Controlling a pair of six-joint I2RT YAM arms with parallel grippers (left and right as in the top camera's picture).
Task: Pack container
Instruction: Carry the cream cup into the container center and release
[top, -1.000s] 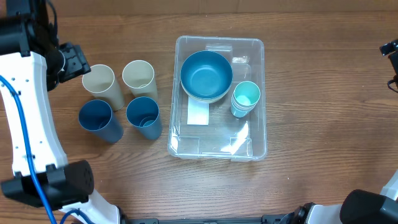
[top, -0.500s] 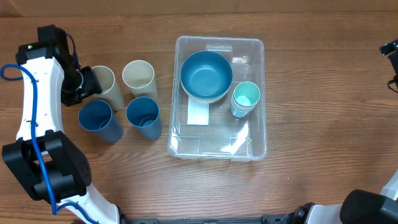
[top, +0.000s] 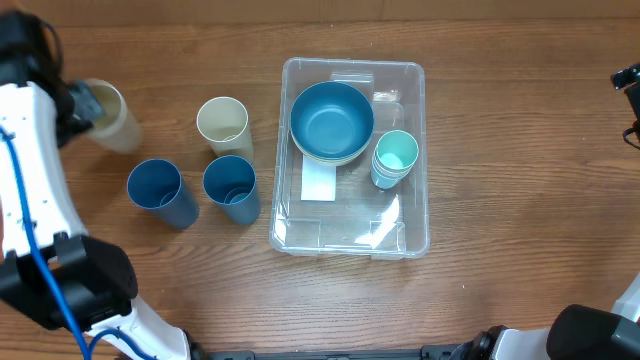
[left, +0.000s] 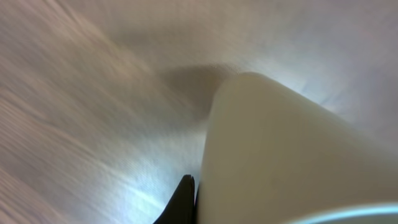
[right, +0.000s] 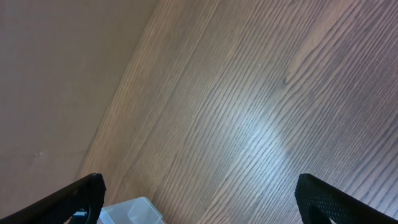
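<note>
While the left gripper (top: 80, 103) clamps a tilted cream cup (top: 110, 118), the container (top: 410, 240) sits well to its right, long axis pointing away from the robot, roughly midway toward the right gripper (right: 205, 196), whose jaws stand wide and empty.

Tabletop (top: 500, 120): brown wood grain, is carrying everything below.
Container (top: 345, 222): is sitting flat near the tabletop's middle.
Cream cup (top: 223, 121): is standing upright just left of the container.
Blue cup (top: 232, 187): is standing close beside the container's left wall.
Second blue cup (top: 157, 190): is standing farther left of the container.
</note>
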